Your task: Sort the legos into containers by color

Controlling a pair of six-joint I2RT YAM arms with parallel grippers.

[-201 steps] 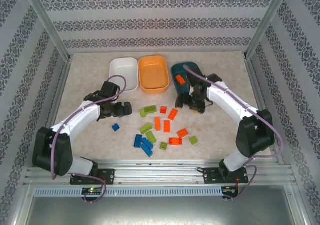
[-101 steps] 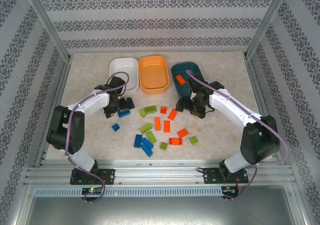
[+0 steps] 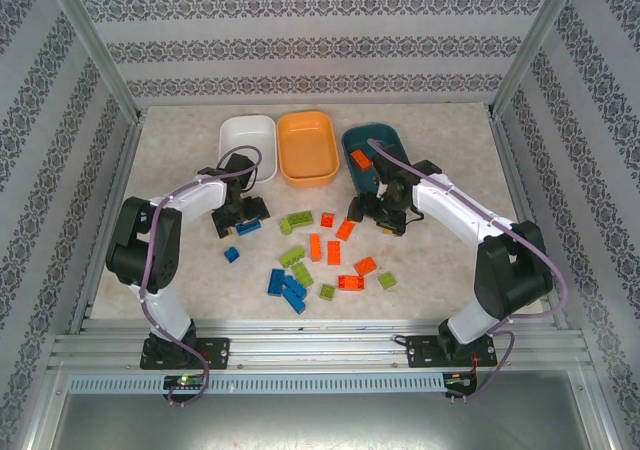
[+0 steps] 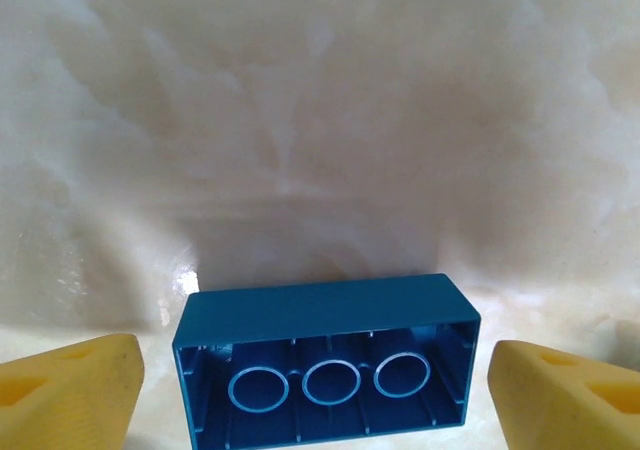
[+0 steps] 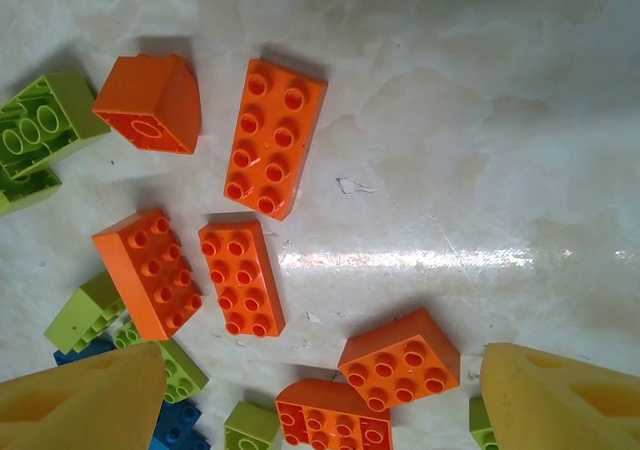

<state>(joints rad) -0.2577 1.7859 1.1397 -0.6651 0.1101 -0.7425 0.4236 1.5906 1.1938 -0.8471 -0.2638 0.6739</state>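
Marbled table (image 3: 450, 270), scattered legos (image 3: 322, 255), three containers (image 3: 307, 148)

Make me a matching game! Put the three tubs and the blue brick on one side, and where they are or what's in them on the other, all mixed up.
Things:
1. white tub
2. orange tub
3. dark teal tub
4. blue oblong brick

Clues:
a. holds an orange brick
b. sits inside the open left gripper, hollow underside showing
c. left end of the tub row
d. middle of the tub row

Pairs: 1-c, 2-d, 3-a, 4-b
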